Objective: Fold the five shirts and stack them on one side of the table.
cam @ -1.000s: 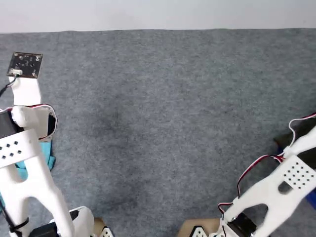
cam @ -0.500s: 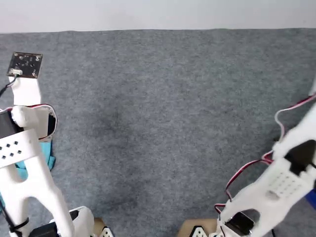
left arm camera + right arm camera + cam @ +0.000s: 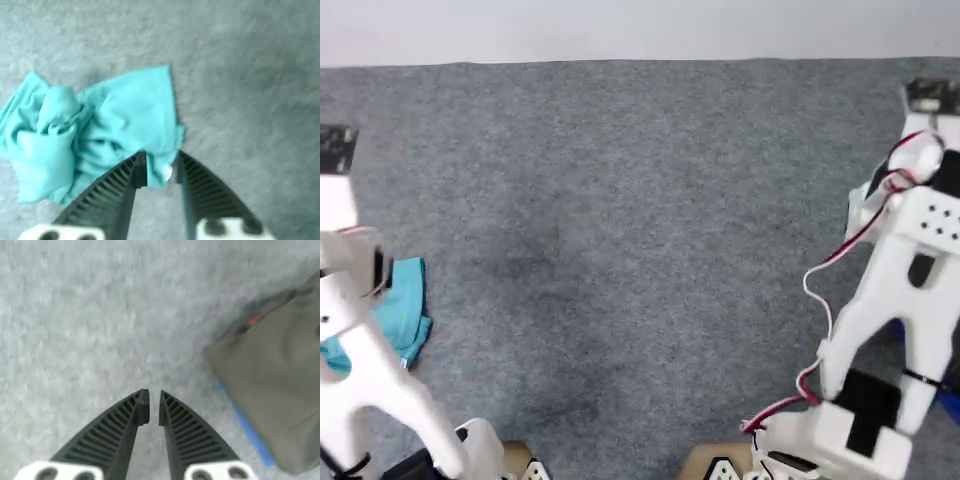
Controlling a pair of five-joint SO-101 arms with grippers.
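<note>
Left wrist view: crumpled teal shirt (image 3: 125, 115) on fuzzy grey felt (image 3: 250, 75).

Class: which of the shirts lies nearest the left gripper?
The crumpled turquoise shirt, right at the left gripper; the dark olive shirt lies near the right gripper.

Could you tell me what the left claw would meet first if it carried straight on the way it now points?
The crumpled teal shirt: its near edge lies ahead of the tips of the left claw, though the claw's height above the cloth is unclear, so how soon contact would come can't be told.
</note>
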